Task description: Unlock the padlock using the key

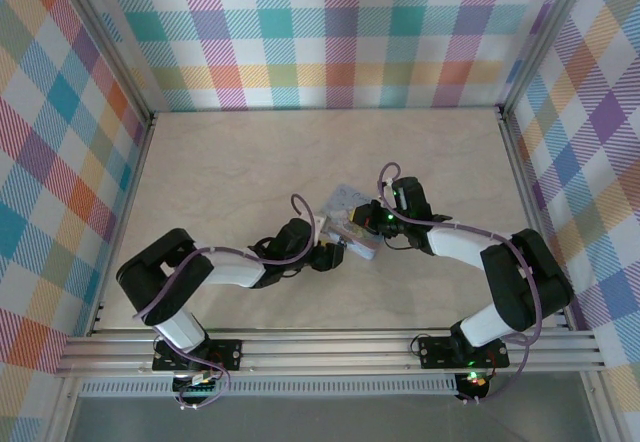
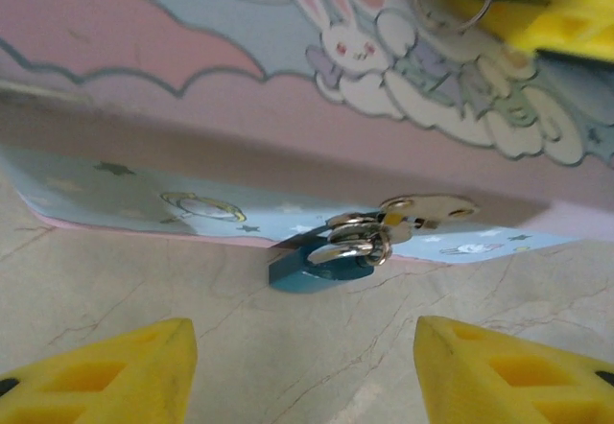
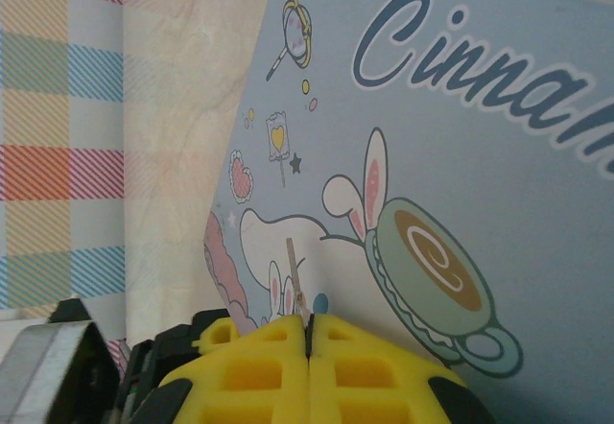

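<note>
The padlock (image 2: 312,270) is a small teal block with a silver shackle (image 2: 353,248). It hangs from the metal hasp (image 2: 429,208) at the edge of the pale blue cartoon tin (image 2: 240,79), just above the table. My left gripper (image 2: 305,371) is open, its yellow fingers (image 2: 110,376) on either side and short of the padlock, with nothing between them. My right gripper (image 3: 309,326) is shut on the key (image 3: 294,269), a thin grey sliver sticking out over the tin's lid (image 3: 480,136). In the top view both grippers (image 1: 335,252) (image 1: 362,225) meet at the tin (image 1: 345,200).
The tin lies mid-table on the pale marbled tabletop (image 1: 240,162). Plaid walls (image 1: 330,32) close in the back and both sides. My right gripper's yellow fingers (image 2: 537,11) and a thin wire ring (image 2: 459,7) show above the tin in the left wrist view.
</note>
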Controlling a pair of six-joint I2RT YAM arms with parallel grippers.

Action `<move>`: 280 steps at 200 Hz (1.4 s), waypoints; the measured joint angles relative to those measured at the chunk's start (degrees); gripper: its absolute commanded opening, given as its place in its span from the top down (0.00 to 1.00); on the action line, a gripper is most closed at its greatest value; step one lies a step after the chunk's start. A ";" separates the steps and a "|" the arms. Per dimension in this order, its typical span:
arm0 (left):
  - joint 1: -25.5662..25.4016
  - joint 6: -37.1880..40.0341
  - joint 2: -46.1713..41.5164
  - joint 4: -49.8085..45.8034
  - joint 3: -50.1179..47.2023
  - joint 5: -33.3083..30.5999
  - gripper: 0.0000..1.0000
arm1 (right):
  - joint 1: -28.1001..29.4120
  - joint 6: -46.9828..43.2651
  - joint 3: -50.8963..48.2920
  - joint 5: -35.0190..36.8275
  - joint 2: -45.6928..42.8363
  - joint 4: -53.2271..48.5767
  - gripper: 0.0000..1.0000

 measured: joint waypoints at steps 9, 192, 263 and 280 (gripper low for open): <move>0.00 0.00 1.09 0.55 0.13 0.39 0.41 | 0.07 0.00 -0.02 0.13 -0.04 0.00 1.00; -2.67 -8.41 7.96 7.69 3.96 0.92 0.57 | 1.14 0.00 -0.17 1.99 -0.68 -0.07 1.00; -3.04 -13.03 8.22 7.63 4.33 0.31 0.65 | 1.51 0.20 -0.17 2.29 -0.83 -0.37 1.00; -3.28 -13.92 8.35 7.45 4.42 0.02 0.67 | 1.55 0.26 -0.17 2.32 -0.83 -0.37 1.00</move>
